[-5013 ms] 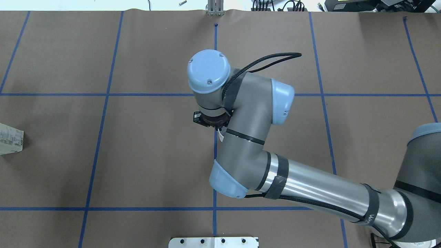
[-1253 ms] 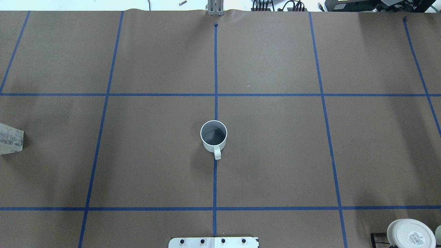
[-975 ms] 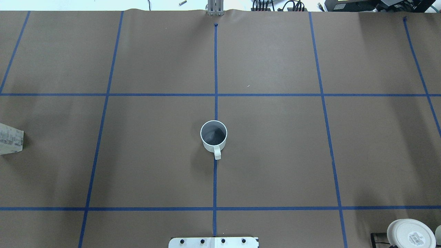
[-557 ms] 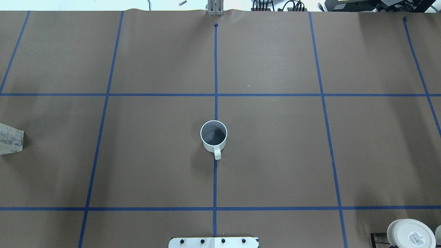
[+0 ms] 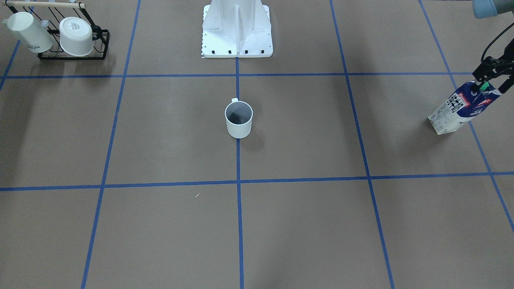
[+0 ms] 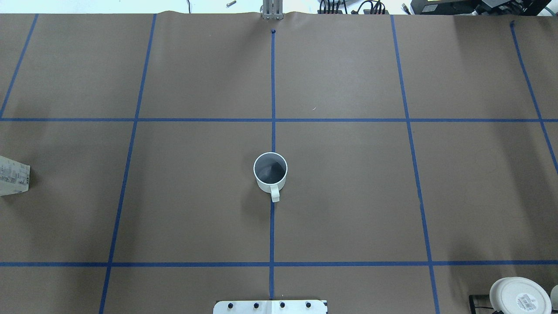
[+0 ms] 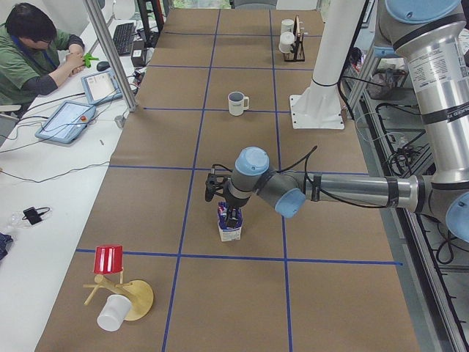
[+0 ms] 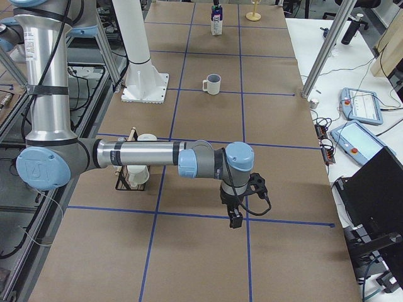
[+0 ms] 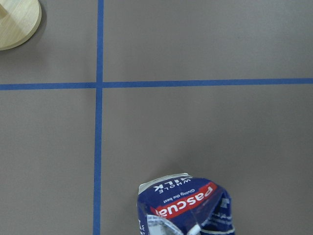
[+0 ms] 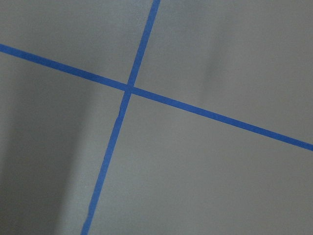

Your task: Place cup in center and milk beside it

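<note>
Cup (image 5: pixel 239 119) — plain white cylindrical mug — stands uncovered on the brown-paper centre (image 5: pixel 301 132); my right gripper (image 8: pixel 235 218) has left it. Dark-blue-and-white milk carton (image 5: pixel 457 108) sits well apart from it, under my left gripper (image 5: pixel 489 83) — fingers open or closed, I cannot tell.

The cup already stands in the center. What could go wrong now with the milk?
1. The left claw is at the very top of the tall milk; a grip there might slip or tip it.
2. The milk stands far from the cup; set down too close, it could knock the cup over.
</note>
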Controlling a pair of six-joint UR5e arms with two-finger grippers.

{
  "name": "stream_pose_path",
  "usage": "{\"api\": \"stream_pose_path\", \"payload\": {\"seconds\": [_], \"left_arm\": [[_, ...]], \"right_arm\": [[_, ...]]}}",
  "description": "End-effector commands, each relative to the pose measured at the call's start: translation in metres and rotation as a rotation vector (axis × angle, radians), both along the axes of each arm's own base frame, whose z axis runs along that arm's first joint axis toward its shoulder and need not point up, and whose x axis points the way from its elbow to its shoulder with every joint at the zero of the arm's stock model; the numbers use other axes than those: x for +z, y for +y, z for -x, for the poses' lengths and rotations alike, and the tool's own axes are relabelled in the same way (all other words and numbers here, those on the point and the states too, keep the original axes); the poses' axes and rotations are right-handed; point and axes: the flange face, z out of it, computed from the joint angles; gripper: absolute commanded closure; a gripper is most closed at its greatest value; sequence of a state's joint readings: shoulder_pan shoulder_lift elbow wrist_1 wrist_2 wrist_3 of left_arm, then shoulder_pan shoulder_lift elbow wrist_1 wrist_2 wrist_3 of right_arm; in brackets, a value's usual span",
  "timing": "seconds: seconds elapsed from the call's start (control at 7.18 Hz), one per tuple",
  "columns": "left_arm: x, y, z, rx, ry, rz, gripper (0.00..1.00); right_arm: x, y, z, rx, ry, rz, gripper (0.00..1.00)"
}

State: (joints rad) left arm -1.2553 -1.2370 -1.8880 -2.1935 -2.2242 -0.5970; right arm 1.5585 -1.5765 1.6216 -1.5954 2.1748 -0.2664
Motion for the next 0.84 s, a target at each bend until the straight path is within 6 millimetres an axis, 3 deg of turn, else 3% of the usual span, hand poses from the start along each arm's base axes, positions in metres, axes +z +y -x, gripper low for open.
{"api": "stream_pose_path", "payload": {"seconds": [0.0, 0.28, 0.56, 0.7], "left_arm": [[-0.0018, -0.0006, -0.0126, 0.028, 0.002, -0.005, 0.56], [-0.0016, -0.0003, -0.0176, 0.042, 0.002, -0.007, 0.71], [-0.0017, 0.0000, -0.0198, 0.052, -0.001, -0.014, 1.00], [-0.0021, -0.0001, -0.0199, 0.053, 0.003, -0.027, 1.00]], "right_arm": [[0.0005, -0.0003, -0.0001, 0.000, 0.001, 0.002, 0.00], [0.0004, -0.0005, 0.0007, -0.002, 0.001, 0.000, 0.00], [0.0025, -0.0010, 0.0007, -0.002, 0.001, 0.003, 0.00], [0.0025, -0.0010, 0.0007, -0.002, 0.001, 0.003, 0.00]]}}
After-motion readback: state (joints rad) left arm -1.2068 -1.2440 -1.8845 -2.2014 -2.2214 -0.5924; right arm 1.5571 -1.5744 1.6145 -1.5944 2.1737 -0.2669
